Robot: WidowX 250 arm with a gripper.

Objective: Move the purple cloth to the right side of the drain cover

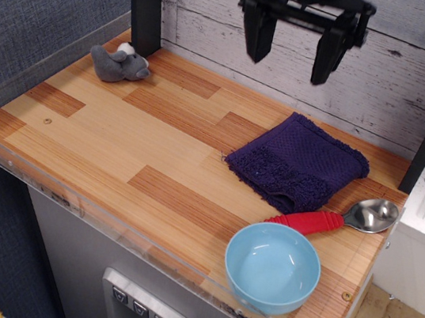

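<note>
The bench [117, 153] was a wood-patterned surface running from the upper left of the frame to the lower right, edged with a clear plastic lip along its near and left sides. A whitewashed plank wall [400, 83] stood behind it.

The gripper [288, 62] hung at the top centre of the frame, in front of the plank wall and clear of the bench surface. Its two black fingers [257, 34] pointed downward with a wide gap between them; the jaws stood apart and held nothing.

The purple cloth [298, 164] lay flat on the bench in the right-centre of the frame, below the gripper and slightly to its right. It was folded roughly square, turned at an angle to the bench edges, with a fuzzy fringe showing along its lower-left edge. Nothing touched it from above.

The drain cover [118, 64] sat in the upper left of the frame near the back corner of the bench, just beside a black upright post [146, 1]. It was grey and lumpy with a small white piece on top, and lay well apart from the cloth.

A spoon with a red handle [331, 218] lay just below the cloth at the right edge of the bench, its metal bowl toward the right. A light blue bowl [272, 266] stood upright just below the spoon handle, near the front lip.
</note>
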